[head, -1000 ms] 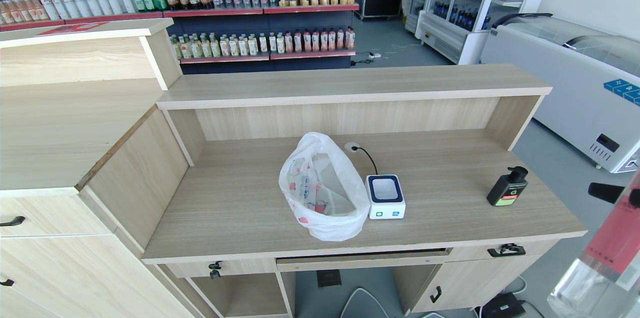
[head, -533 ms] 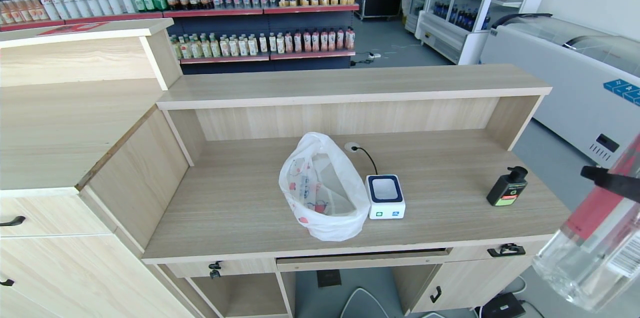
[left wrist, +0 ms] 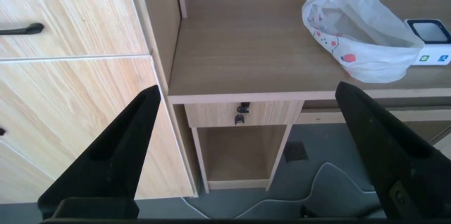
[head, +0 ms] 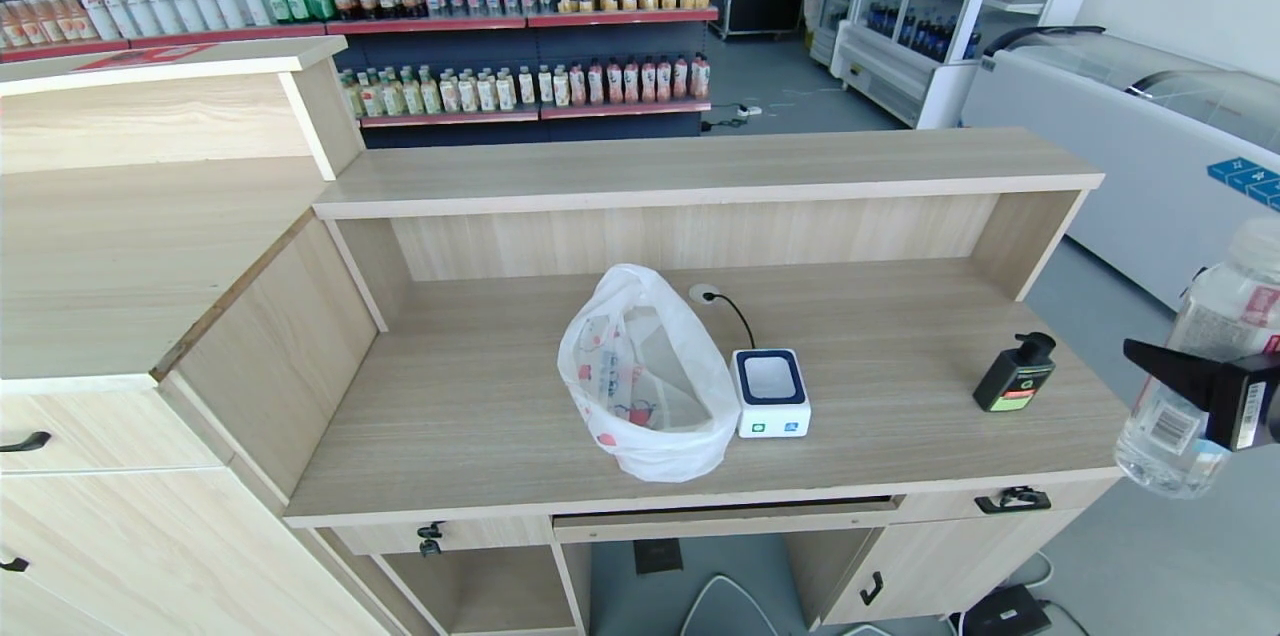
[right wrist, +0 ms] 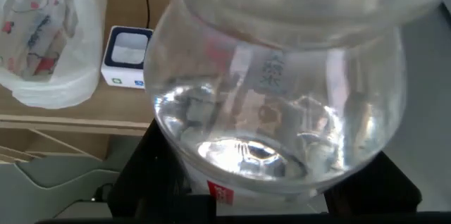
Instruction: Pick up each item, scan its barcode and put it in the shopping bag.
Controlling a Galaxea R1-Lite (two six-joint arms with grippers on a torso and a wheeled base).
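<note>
A clear water bottle (head: pixel 1215 316) with a red-and-white label hangs in the air just off the counter's right end, cap up and slightly tilted. My right gripper (head: pixel 1210 391) is shut on its lower half. In the right wrist view the bottle (right wrist: pixel 282 90) looms close between the dark fingers (right wrist: pixel 158 175). A white shopping bag (head: pixel 645 376) stands open at the middle of the counter, with the white barcode scanner (head: pixel 770 393) right beside it. My left gripper (left wrist: pixel 246 94) hangs open and holds nothing, high in front of the counter's left end.
A black pump bottle (head: pixel 1015 376) stands near the counter's right end, between the scanner and the held bottle. A raised back ledge (head: pixel 700 171) and a tall side cabinet (head: pixel 150 246) border the wooden counter (head: pixel 900 336). The scanner's cable (head: pixel 735 316) runs back to a hole.
The right gripper has lowered the bottle and swung it away from the lower right corner and tipped it more upright, nearer the counter's right end. Bag, scanner and pump bottle have not moved.
</note>
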